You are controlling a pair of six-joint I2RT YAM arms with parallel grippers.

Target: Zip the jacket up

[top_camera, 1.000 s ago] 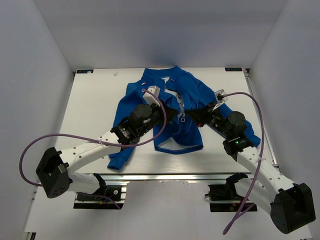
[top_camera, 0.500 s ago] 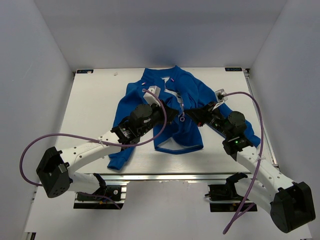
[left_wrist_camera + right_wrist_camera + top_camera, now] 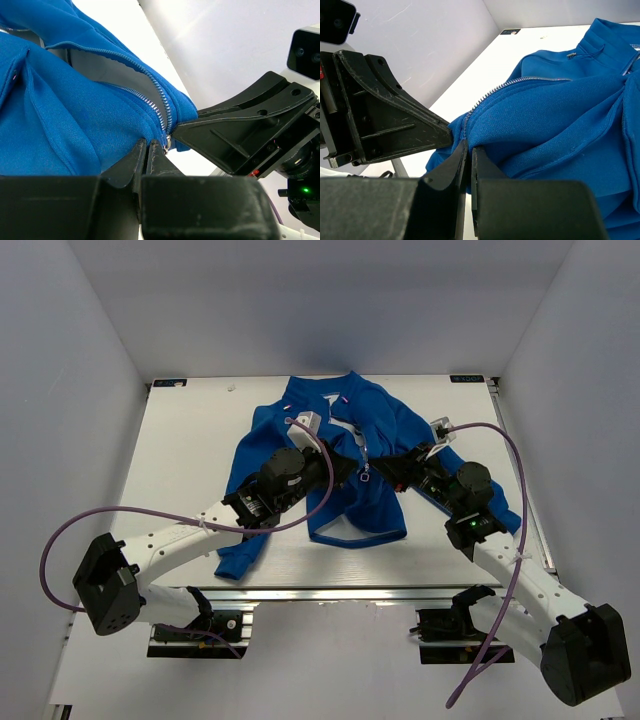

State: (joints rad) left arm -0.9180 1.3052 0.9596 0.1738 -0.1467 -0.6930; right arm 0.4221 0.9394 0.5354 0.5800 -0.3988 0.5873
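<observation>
The left arm (image 3: 170,545) and right arm (image 3: 520,575) were built of white, hole-dotted links joined by black housings, and each was looped by a purple cable (image 3: 150,509). The left gripper (image 3: 148,147) and right gripper (image 3: 468,147) were moulded in matte black ribbed plastic. A green light (image 3: 471,524) was lit on the right arm.

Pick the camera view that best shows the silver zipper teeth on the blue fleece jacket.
Left wrist: the silver metal zipper teeth sit mid-frame, both rows sharp, on the blue fleece jacket. The right wrist shows one main row, about as near; the top view shows only a thin pale line.
</observation>
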